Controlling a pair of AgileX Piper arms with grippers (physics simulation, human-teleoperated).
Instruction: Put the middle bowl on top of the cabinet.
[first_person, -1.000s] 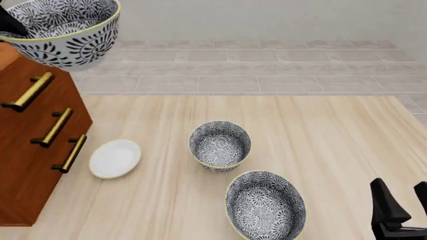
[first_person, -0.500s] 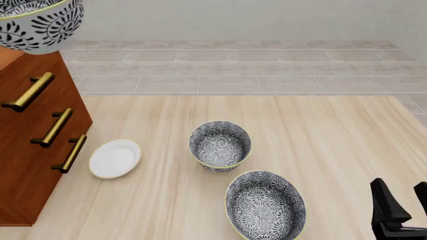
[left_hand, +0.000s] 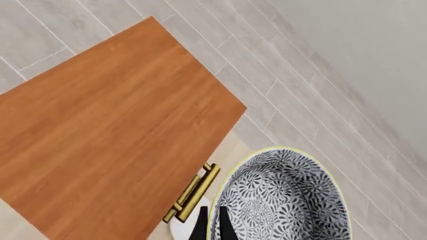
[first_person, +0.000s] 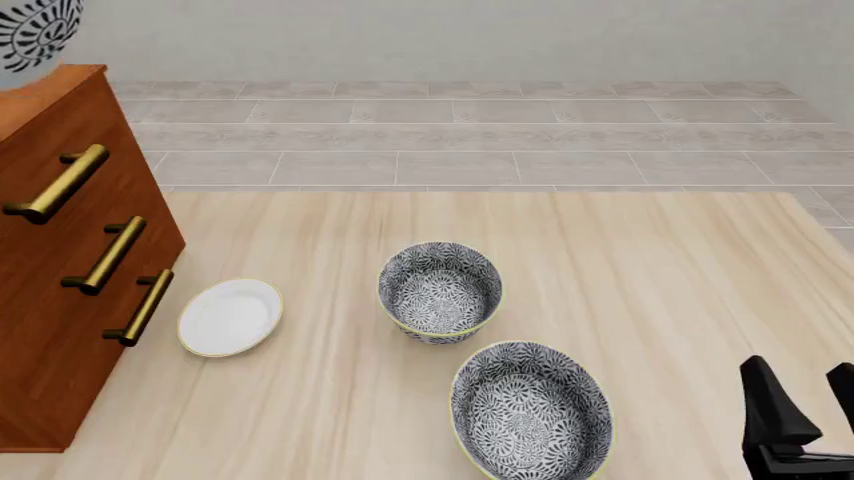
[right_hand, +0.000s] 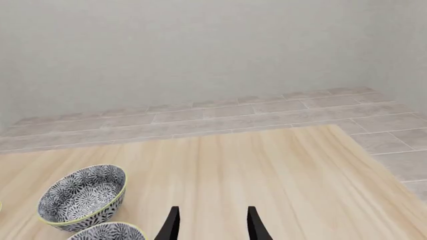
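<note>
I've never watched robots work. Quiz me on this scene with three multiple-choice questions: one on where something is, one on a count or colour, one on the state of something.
1. Where is the small white plate?
A. On the table beside the cabinet
B. On top of the cabinet
C. Inside a bowl

2. How many patterned bowls rest on the table?
A. One
B. Two
C. Four

3. What is the left gripper doing?
A. Hanging open over nothing
B. Pinching the rim of a patterned bowl
C. Pulling a drawer handle

Answers:
1. A: the plate lies on the table next to the cabinet.
2. B: the far bowl and the near bowl sit there.
3. B: the left wrist view shows its fingers straddling the rim of the lifted bowl, beside the cabinet top.
</note>
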